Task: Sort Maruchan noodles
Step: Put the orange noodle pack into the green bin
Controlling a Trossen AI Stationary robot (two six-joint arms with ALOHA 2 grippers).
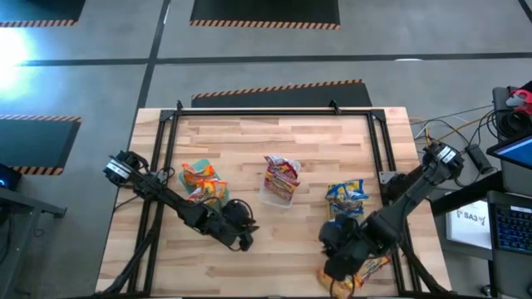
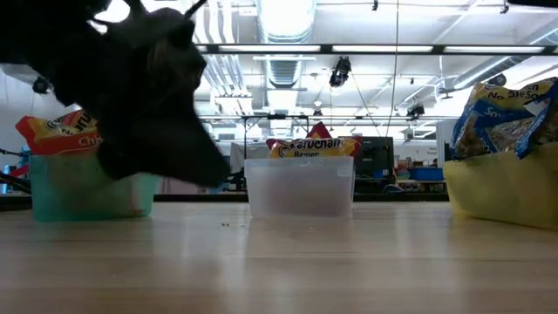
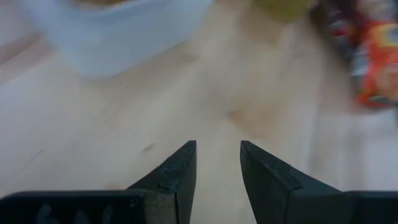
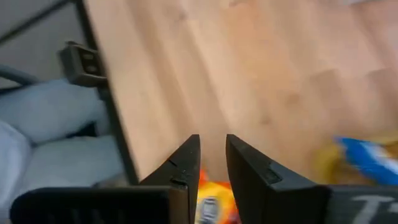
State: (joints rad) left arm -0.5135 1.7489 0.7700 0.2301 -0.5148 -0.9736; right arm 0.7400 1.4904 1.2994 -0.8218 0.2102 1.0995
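Note:
Three bins stand in a row mid-table. The green bin [image 1: 189, 184] [image 2: 87, 187] holds orange packets [image 1: 204, 178]. The clear bin [image 1: 274, 198] [image 2: 301, 185] holds red packets [image 1: 282, 173]. The yellow bin [image 2: 501, 187] holds blue packets [image 1: 347, 195]. Two loose orange packets lie flat near the table's near right edge. My right gripper [image 1: 332, 270] [image 4: 212, 138] hovers right over one of them, its fingers a narrow gap apart. My left gripper [image 1: 246, 237] [image 3: 217, 144] is open over bare wood, near side of the green and clear bins. My right gripper stands over that loose orange packet's edge [image 4: 210, 190], which shows in the gap behind its fingertips. I cannot tell whether the fingers touch it.
A black frame [image 1: 382, 149] runs along the table's sides and far edge. Bare wood lies between the bins and the near edge. Beside the table's right side stand cables and a laptop [image 1: 509, 216]. In the low view my left arm [image 2: 148, 87] hides part of the green bin.

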